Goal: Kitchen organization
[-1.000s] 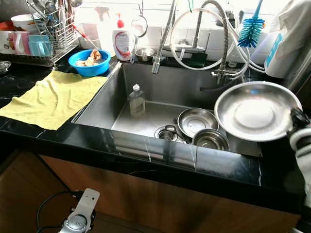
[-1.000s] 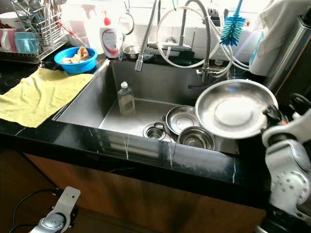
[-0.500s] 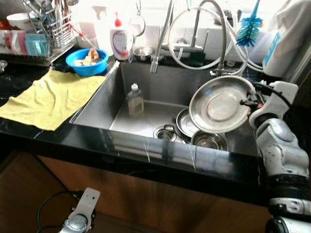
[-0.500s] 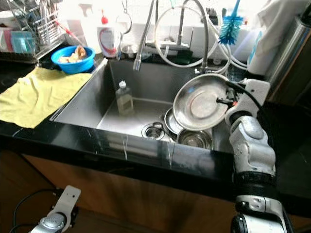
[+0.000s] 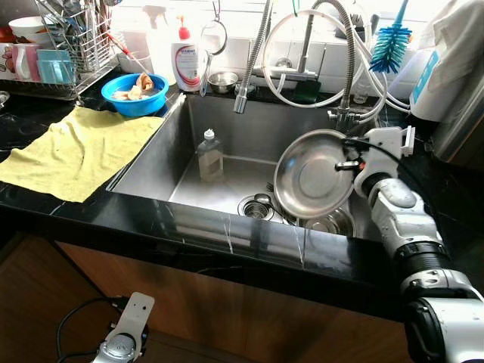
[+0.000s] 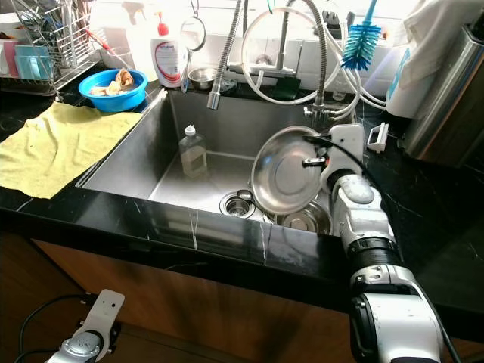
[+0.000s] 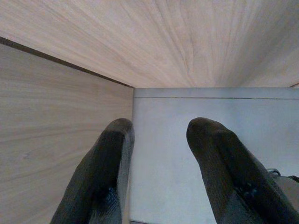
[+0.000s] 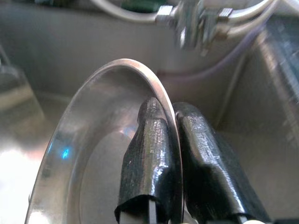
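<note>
Nearest to us, our left gripper (image 7: 159,177) hangs idle below the counter, its two black fingers (image 7: 105,182) spread apart against pale wood panels. Up at the black counter edge (image 5: 227,227), we take the steel sink (image 5: 151,162) as our landmark. Over the sink's right part, our right gripper (image 8: 170,158) pinches the rim of a steel plate (image 5: 314,175), one finger on each face of the metal, fully clamped. We hold the plate tilted nearly on edge, its hollow face turned toward the sink's left wall. Just under the plate, on the sink floor, sits a small steel bowl (image 5: 330,222), with the drain strainer (image 5: 255,206) beside it. Further left in the basin a clear bottle (image 5: 212,156) stands upright. Left of the sink, a yellow cloth (image 5: 79,151) lies spread on the counter. Behind the cloth, at the sink's back left corner, there is a blue bowl (image 5: 136,94) with scraps inside, then a white soap dispenser (image 5: 185,60). Behind the sink, the spring faucet hose (image 5: 253,57) hangs down, and a blue bottle brush (image 5: 391,44) stands at the far right.
</note>
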Motion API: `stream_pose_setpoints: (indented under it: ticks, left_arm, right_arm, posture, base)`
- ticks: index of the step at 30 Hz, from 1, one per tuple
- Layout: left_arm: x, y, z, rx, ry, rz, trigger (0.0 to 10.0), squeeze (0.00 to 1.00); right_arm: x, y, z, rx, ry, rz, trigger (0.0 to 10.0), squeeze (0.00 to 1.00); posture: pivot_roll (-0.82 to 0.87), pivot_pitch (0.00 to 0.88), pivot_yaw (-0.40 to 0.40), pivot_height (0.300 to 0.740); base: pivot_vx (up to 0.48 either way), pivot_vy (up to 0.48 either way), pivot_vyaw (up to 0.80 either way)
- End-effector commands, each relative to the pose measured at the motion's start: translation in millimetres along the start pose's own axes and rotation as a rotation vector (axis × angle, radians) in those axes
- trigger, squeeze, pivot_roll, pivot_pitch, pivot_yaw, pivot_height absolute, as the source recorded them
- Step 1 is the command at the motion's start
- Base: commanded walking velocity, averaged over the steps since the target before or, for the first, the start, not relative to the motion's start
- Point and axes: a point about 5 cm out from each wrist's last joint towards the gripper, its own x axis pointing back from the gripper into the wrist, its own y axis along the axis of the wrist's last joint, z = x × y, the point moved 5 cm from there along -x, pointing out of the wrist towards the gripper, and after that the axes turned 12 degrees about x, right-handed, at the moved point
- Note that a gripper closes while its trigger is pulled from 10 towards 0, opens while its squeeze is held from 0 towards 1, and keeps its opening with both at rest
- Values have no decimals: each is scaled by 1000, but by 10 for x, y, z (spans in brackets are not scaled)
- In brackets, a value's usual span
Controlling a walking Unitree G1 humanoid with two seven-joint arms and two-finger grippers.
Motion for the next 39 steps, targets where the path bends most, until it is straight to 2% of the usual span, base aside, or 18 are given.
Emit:
stream_pose_setpoints:
  ticks: [1,8,10,11,12,16,22,23,25,26,27,29,34,39]
  left_arm:
    - [6,-33,14,14,5,6,10000,0]
    - [8,-37,25,17,9,6,10000,0]
    - [8,-39,26,17,10,6,10000,0]
    - [9,-41,27,17,10,6,10000,0]
    - [9,-41,28,16,10,6,10000,0]
    - [9,-44,31,13,9,7,10000,0]
    - [10,-46,27,11,7,6,10000,0]
    - [10,-45,22,10,6,5,10000,0]
    - [10,-44,20,10,5,5,10000,0]
    - [10,-44,16,9,5,5,10000,0]
    - [10,-43,14,8,4,4,10000,0]
    - [12,-46,16,6,5,1,10000,0]
    - [14,-40,23,8,8,-7,10000,0]
    - [15,-10,59,18,21,-28,10000,0]
  right_arm:
    - [-32,105,32,33,11,-28,10000,0]
    - [-47,-2,96,35,33,-11,10000,0]
    - [-46,-24,100,34,33,-6,10000,439]
    - [-46,-36,103,31,32,-5,10000,812]
    - [-46,-45,104,32,32,-4,10000,969]
    - [-44,-88,114,32,33,5,10000,1000]
    - [-45,-93,124,39,36,2,10000,976]
    - [-48,-59,112,58,27,-12,10000,643]
    - [-50,-38,103,67,21,-21,10000,643]
    - [-52,15,69,71,5,-42,10000,0]
    - [-53,53,44,74,-6,-57,10000,0]
    - [-35,297,-114,95,-81,-158,10000,0]
    - [22,515,-265,96,-146,-257,10000,0]
    - [255,806,-401,104,-226,-437,10000,0]
  posture:
    - [-42,0,-17,740]
    - [-30,0,-20,740]
    - [-27,0,-20,740]
    - [-26,0,-19,740]
    - [-26,0,-19,740]
    - [-24,0,-19,740]
    - [-22,0,-19,740]
    - [-22,0,-19,740]
    - [-22,0,-19,740]
    - [-22,0,-19,740]
    - [-22,0,-19,740]
    - [-23,0,-17,740]
    - [-27,0,-18,740]
    - [-30,0,-20,740]
  base:
    - [0,0,0]
    - [0,0,0]
    - [0,0,0]
    - [0,0,0]
    - [0,0,0]
    - [0,0,0]
    - [0,0,0]
    - [0,0,0]
    - [0,0,0]
    - [0,0,0]
    - [0,0,0]
    - [0,0,0]
    - [0,0,0]
    - [0,0,0]
